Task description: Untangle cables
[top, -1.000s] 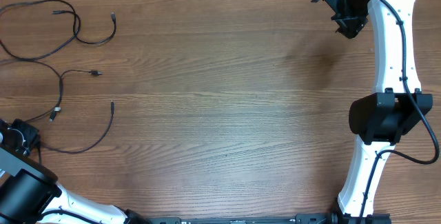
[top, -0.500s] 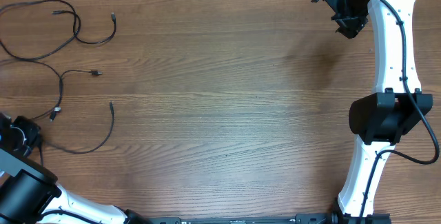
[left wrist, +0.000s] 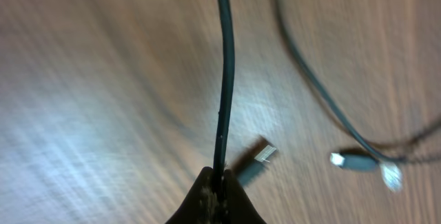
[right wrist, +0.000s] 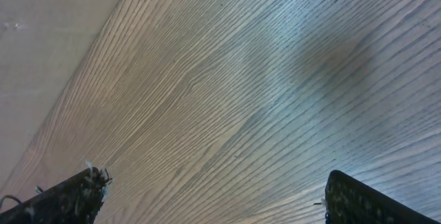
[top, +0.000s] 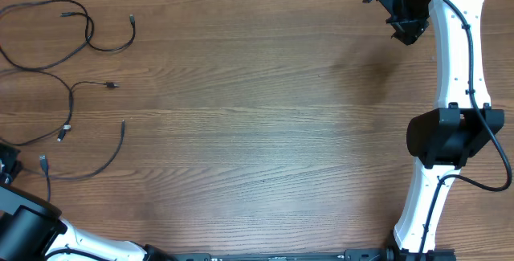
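**Item: left claw** [left wrist: 219,188]. Closed tight on one thin black cord [left wrist: 222,79], which is pinched between the fingertips and runs straight away from them.

**Adjacent:** a silver-tipped plug [left wrist: 265,154] lies just beside the held cord. Two further plugs [left wrist: 351,160] lie nearby, on other strands.

**Location of cables** [top: 91,30]: all are gathered at the far-left side of the table [top: 257,132], as loose loops. The held cord is judged to be the low arc [top: 111,158] nearest the left arm.

**Item: right claw** [right wrist: 213,186]. Spread wide with nothing held, over bare wood and well apart from the cables.

**Risks noted:**
- The grip is taken at the very fingertips, so the cord may be lost under a sharp pull.
- The nearby plugs may be snagged or dragged along, and the upper loops drawn tighter where strands cross.

**Pose:**
- The left arm is folded low at the near-left corner, its claw at the table's left edge and barely seen from overhead.
- The right arm is extended to the far-right corner, with its claw [top: 401,12] idle.
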Robot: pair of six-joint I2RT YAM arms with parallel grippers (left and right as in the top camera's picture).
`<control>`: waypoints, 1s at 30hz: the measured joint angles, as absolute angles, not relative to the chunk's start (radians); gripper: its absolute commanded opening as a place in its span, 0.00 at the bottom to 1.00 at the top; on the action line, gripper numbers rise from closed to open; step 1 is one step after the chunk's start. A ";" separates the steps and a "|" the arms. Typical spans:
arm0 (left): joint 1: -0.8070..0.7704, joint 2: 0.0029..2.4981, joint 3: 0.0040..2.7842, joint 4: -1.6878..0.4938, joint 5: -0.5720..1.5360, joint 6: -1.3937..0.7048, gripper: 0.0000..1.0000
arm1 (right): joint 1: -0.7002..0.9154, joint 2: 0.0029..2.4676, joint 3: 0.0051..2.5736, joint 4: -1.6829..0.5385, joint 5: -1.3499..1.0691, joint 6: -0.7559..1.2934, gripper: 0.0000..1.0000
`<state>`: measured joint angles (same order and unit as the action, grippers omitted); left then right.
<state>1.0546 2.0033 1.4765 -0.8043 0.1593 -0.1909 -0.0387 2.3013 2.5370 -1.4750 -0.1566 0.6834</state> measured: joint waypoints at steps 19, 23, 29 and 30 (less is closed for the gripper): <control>1.064 2.003 1.477 -0.809 0.017 -0.305 0.46 | -0.039 2.301 2.537 -1.467 -0.156 0.684 1.00; 1.057 2.003 1.477 -0.824 0.091 -0.269 0.47 | -0.038 2.301 2.537 -1.465 -0.156 0.684 1.00; 0.989 2.004 1.477 -0.824 0.116 -0.140 0.59 | -0.039 2.301 2.537 -1.466 -0.156 0.684 1.00; 0.979 2.007 1.477 -0.825 0.116 -0.121 0.59 | -0.039 2.301 2.537 -1.466 -0.157 0.683 1.00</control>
